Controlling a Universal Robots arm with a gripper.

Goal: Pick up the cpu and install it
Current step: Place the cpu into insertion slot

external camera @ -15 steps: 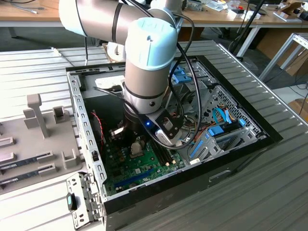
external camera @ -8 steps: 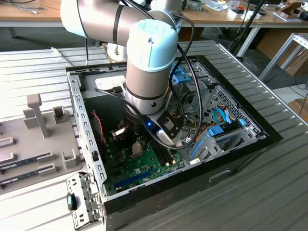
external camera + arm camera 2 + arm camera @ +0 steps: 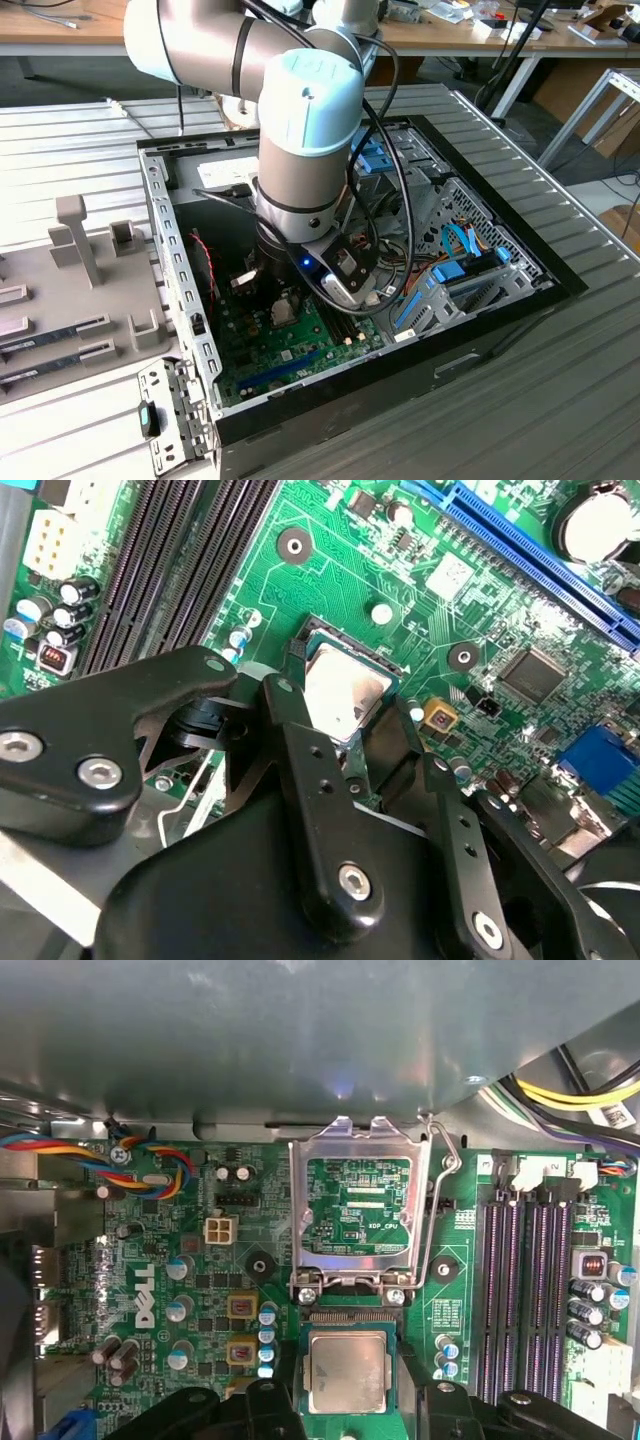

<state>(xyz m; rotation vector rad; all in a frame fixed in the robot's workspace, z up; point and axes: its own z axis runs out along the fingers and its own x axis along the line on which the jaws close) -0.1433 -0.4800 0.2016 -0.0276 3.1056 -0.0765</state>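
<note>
Right, the grey fixture tray (image 3: pixel 50 300) lay well off on the exterior view's left, far from the pincer (image 3: pixel 348 1405). The arm (image 3: pixel 300 130) hung straight down into the open computer case (image 3: pixel 165 250), so the wrist could work square to the motherboard (image 3: pixel 300 350). In the first wrist view a bundle of coloured wires (image 3: pixel 150 1160) sat well out to one side of the pincer, clear of the work. Straight ahead of the fingertips the load plate (image 3: pixel 350 1210) stood hinged up with its lever (image 3: pixel 450 1165) swung free, which I'd judge was what left the socket open from above. And there was the cpu (image 3: pixel 347 1368), flat, silver lid up, right between the fingers (image 3: pixel 300 770). They were drawn in narrow against its two opposite edges, apparently clamped on it. It looked level in the socket frame, though whether fully seated I couldn't tell. Off the pincer's other side ran the empty memory slots (image 3: pixel 525 1290), with yellow cables (image 3: pixel 580 1095) beyond.
</note>
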